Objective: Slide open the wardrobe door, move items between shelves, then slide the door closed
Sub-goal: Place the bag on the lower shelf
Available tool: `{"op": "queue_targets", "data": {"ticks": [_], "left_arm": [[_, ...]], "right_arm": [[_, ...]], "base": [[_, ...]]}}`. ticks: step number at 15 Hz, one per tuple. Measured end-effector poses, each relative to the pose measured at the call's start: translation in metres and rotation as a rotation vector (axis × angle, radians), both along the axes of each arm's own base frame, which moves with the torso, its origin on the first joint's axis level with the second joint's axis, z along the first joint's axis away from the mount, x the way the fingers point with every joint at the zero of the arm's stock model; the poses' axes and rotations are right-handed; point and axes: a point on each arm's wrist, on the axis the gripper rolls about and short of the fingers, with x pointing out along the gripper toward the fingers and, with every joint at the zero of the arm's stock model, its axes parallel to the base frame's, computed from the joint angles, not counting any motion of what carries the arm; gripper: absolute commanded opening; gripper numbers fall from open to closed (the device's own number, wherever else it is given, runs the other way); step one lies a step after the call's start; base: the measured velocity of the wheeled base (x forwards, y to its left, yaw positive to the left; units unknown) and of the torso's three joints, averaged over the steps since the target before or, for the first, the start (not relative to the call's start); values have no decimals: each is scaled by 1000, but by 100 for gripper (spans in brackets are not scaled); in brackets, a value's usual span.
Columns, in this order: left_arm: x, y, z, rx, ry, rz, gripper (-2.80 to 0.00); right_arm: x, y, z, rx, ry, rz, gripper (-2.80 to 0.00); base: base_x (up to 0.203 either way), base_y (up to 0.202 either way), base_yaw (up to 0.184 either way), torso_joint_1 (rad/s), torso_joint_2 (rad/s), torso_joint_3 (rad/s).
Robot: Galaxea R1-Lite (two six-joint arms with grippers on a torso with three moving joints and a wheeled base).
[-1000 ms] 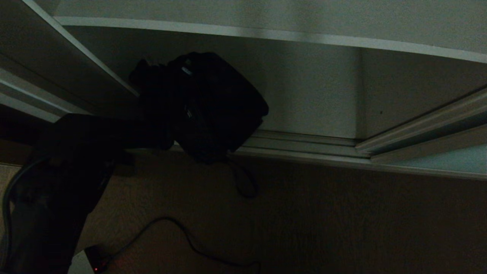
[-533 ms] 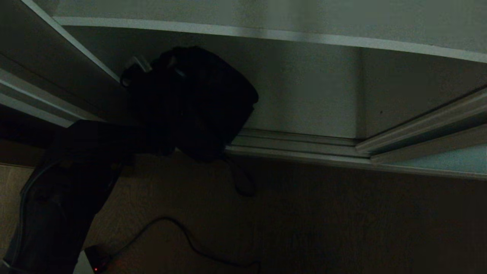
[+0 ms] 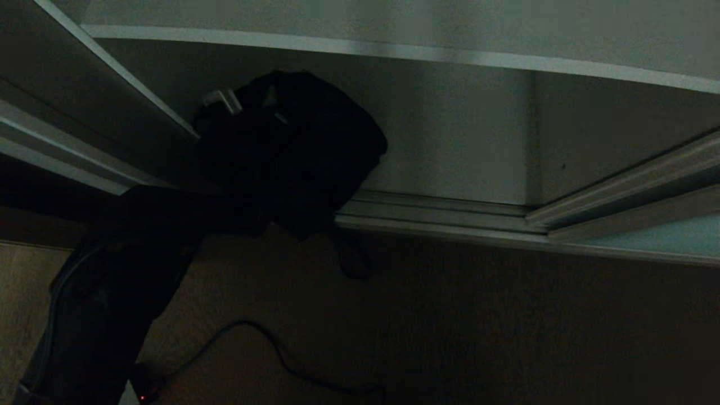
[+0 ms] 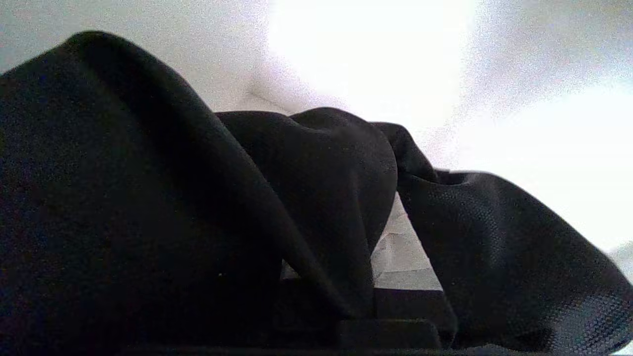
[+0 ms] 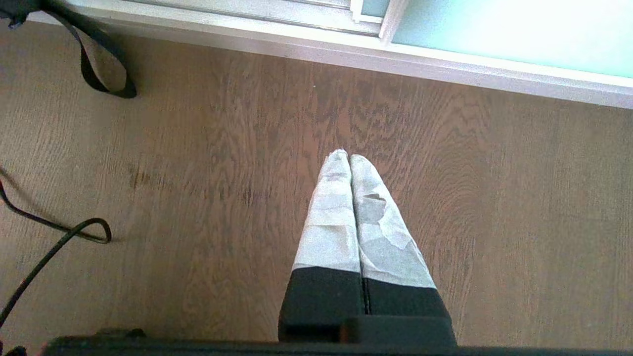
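A: Change? Left gripper (image 3: pixel 225 146), clamped on black bag (image 3: pixel 298 152), has nudged it up, rightward, at ten o'clock under the shelf (image 3: pixel 394 52).
B: Mid-transfer then; right gripper (image 5: pixel 350 158) closed, idle.

Bag (image 3: pixel 298 152) below shelf (image 3: pixel 394 50)

Home – sliding wardrobe door (image 5: pixel 504 34), wood floor (image 5: pixel 445 163)

A black cable (image 5: pixel 54 247) lies looped on the brown wooden floor (image 5: pixel 222 148).
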Motion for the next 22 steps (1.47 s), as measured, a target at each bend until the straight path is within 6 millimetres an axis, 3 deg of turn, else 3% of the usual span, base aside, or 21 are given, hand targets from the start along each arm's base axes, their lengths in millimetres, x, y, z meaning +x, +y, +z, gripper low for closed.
{"op": "queue_targets", "data": {"ticks": [3, 7, 15, 22], "left_arm": [[-1, -7, -3, 50, -11, 23, -280], [-6, -30, -7, 87, -22, 24, -280], [-8, -43, -15, 98, -37, 20, -280], [-4, -50, -32, 100, -6, 24, -280]], "right_arm": [[0, 0, 0, 0, 0, 0, -280], [0, 0, 0, 0, 0, 0, -280], [0, 0, 0, 0, 0, 0, -280], [0, 0, 0, 0, 0, 0, -280]], "base": [[0, 0, 0, 0, 0, 0], [0, 0, 0, 0, 0, 0], [0, 0, 0, 0, 0, 0], [179, 0, 0, 3, 3, 0]]}}
